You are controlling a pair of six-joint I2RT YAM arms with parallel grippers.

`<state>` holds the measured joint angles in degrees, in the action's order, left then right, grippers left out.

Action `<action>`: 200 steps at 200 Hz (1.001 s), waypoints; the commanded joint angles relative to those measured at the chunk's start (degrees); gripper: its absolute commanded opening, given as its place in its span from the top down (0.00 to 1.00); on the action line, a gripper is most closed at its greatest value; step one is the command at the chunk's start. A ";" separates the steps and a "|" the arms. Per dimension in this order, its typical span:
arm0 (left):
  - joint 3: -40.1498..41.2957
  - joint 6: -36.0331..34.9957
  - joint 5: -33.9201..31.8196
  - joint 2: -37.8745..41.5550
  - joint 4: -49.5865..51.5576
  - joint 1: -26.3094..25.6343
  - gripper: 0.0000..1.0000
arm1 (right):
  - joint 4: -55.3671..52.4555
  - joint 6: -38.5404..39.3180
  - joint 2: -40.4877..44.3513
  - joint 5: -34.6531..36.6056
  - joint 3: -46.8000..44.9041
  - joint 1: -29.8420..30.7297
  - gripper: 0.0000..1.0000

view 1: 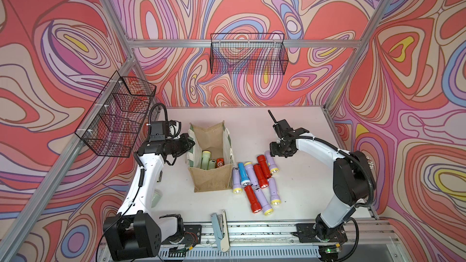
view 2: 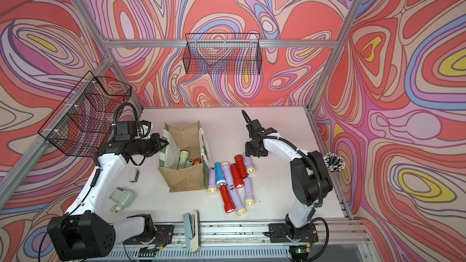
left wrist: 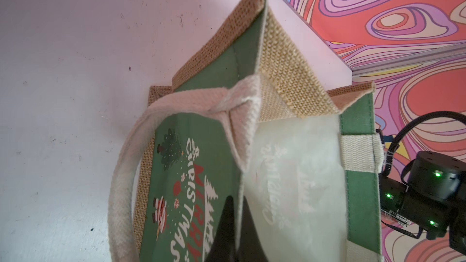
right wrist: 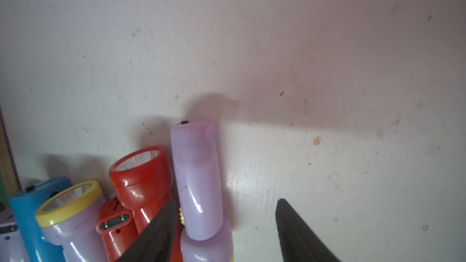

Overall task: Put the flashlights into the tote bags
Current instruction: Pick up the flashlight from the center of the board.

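Observation:
The tan jute tote bag (view 1: 211, 180) (view 2: 186, 178) stands open at mid-table. A pale green flashlight (view 1: 205, 158) and an orange-red one (view 1: 220, 162) lie inside it. My left gripper (view 1: 193, 143) (left wrist: 238, 200) is shut on the bag's green printed side panel (left wrist: 176, 172), pinching its top edge. Several lilac, red and blue flashlights (view 1: 254, 180) (view 2: 233, 180) lie in a pile to the right of the bag. My right gripper (view 1: 273, 151) (right wrist: 227, 202) is open low over the pile's far end. Its jaws stand on either side of a lilac flashlight (right wrist: 199, 185) without closing on it.
Black wire baskets hang on the back wall (view 1: 248, 54) and the left wall (view 1: 118, 117). A blue-and-cream stapler (view 1: 219, 228) lies at the front edge. A pale green device (view 2: 123, 196) and a small grey item (view 2: 134, 175) sit beside the left arm. A pen cup (view 2: 334, 163) stands at the right.

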<state>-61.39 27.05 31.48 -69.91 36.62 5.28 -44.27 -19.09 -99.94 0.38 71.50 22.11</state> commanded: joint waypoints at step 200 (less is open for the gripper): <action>1.99 -1.12 0.75 0.11 -0.59 -0.27 1.00 | 6.34 -4.24 -8.59 -3.35 -0.44 -0.07 0.40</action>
<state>-60.20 27.03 33.04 -70.17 35.33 5.23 -39.72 -21.30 -107.81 -3.51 70.26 22.11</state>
